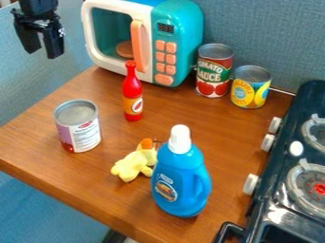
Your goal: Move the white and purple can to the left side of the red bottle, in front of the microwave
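Microwave, a white and teal toy with an orange handle and orange buttons, stands upright at the far edge of the wooden table in the camera view. An orange disc shows through its door window. The black gripper hangs at the view's upper left, beside the microwave in the picture and apart from it. Its jaws are spread, with a gap between them and nothing pinched there.

A red sauce bottle stands upright in front of the microwave. To its left and nearer the camera is a can with a white and purple label. A tomato can and a yellow and blue can stand side by side to the microwave's right. Nearer the camera, a yellow soft toy lies by an upright blue bottle with a white cap. A dark stove with white knobs runs along the right edge.
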Controlling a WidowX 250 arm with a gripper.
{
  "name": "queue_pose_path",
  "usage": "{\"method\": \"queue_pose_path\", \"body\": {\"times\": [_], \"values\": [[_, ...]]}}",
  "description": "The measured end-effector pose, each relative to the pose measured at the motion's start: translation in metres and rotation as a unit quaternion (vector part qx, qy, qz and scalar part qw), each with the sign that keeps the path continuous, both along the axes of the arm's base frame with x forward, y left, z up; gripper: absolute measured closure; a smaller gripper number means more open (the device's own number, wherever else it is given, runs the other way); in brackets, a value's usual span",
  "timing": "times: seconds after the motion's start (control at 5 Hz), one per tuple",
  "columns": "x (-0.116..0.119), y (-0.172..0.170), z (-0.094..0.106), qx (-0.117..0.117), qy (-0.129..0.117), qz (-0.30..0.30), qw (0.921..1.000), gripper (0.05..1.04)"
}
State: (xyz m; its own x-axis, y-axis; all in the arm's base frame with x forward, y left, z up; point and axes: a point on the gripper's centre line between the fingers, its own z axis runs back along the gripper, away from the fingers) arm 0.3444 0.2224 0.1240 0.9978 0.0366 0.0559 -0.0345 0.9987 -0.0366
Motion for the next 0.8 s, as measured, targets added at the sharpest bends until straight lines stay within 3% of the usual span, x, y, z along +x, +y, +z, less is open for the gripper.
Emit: {"method": "queue_pose_path", "body": {"times": [0.2,0.4,0.6,0.8], "values": [[-0.002,-0.003,-0.020,-0.016,0.022,0.000,0.9996,0.079],[-0.010,-0.015,-0.035,-0.039,0.027,-0.006,0.9989,0.079],[-0.026,-0.026,-0.018,-0.020,0.001,-0.013,0.9997,0.079],[-0.041,-0.033,-0.017,-0.007,-0.001,-0.027,0.9996,0.079]]}}
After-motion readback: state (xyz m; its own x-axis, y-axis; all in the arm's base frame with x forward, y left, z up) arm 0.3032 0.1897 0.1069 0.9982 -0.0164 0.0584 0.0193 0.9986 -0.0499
